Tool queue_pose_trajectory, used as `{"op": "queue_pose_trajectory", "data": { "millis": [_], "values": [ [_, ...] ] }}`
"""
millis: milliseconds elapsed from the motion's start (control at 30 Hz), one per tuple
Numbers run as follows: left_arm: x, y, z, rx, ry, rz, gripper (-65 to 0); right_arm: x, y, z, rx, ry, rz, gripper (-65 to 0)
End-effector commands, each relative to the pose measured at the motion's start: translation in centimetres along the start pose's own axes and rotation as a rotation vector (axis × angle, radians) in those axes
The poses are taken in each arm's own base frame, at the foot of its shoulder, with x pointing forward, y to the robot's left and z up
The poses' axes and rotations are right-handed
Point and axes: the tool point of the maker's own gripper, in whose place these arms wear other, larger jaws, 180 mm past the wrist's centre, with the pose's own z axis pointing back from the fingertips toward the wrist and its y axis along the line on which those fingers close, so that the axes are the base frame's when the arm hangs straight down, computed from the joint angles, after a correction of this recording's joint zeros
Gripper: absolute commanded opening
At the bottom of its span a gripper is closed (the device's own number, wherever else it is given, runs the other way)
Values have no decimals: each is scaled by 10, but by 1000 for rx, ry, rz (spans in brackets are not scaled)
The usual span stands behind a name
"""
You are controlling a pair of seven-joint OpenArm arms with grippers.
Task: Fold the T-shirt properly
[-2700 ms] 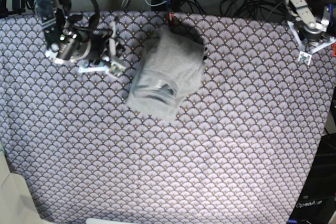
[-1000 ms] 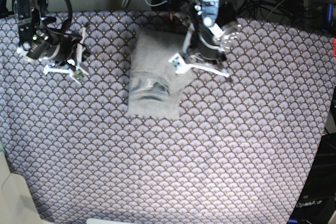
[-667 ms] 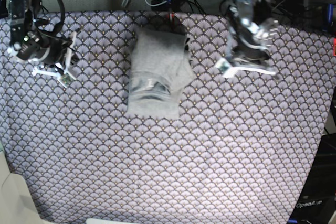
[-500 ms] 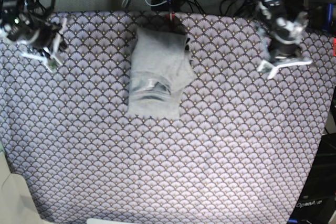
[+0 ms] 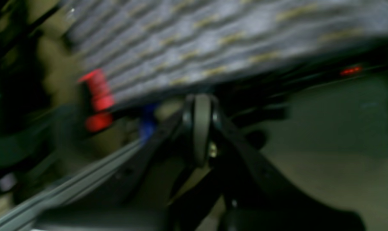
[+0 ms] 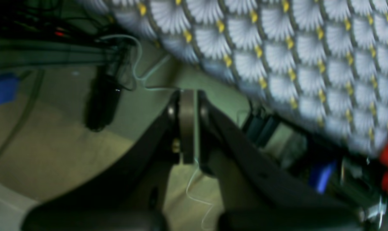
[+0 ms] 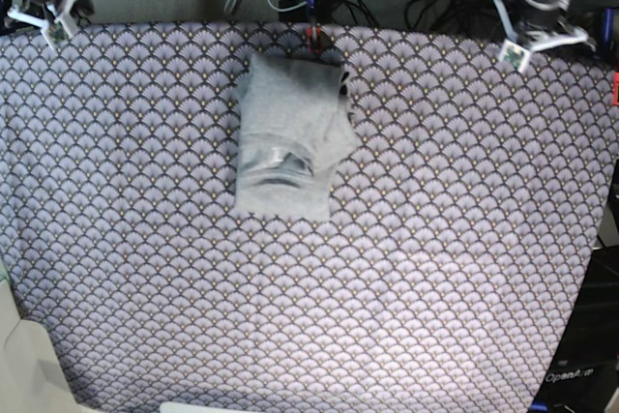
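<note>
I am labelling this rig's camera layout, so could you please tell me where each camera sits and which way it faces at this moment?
Base: mounted overhead, looking down on the tablecloth and the folded T-shirt; the left gripper shows at upper right and the right gripper at upper left.
Left wrist: on the left arm, looking along its shut left gripper at the tablecloth edge; blurred.
Right wrist: on the right arm, looking along its shut right gripper past the tablecloth edge.
Shared: all three show the tablecloth.
</note>
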Motion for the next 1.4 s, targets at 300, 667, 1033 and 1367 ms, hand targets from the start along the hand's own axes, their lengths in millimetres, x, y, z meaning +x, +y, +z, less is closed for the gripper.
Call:
{"op": "queue_pose_trajectory", "data": {
  "millis": [300, 667, 1033, 1367],
  "values": [
    [-69, -76, -14, -208, 108, 4, -650, -91, 15, -22, -38, 123, -118, -650],
    [-111, -148, -25, -402, 220, 70, -650, -163, 41, -40, 19, 145, -333, -650],
    [-117, -228, -40, -614, 244, 128, -650, -195, 61, -98, 63, 146, -494, -650],
    [-101, -301, -55, -722, 258, 252, -650, -174, 89, -156, 178, 145, -618, -650]
  ]
}}
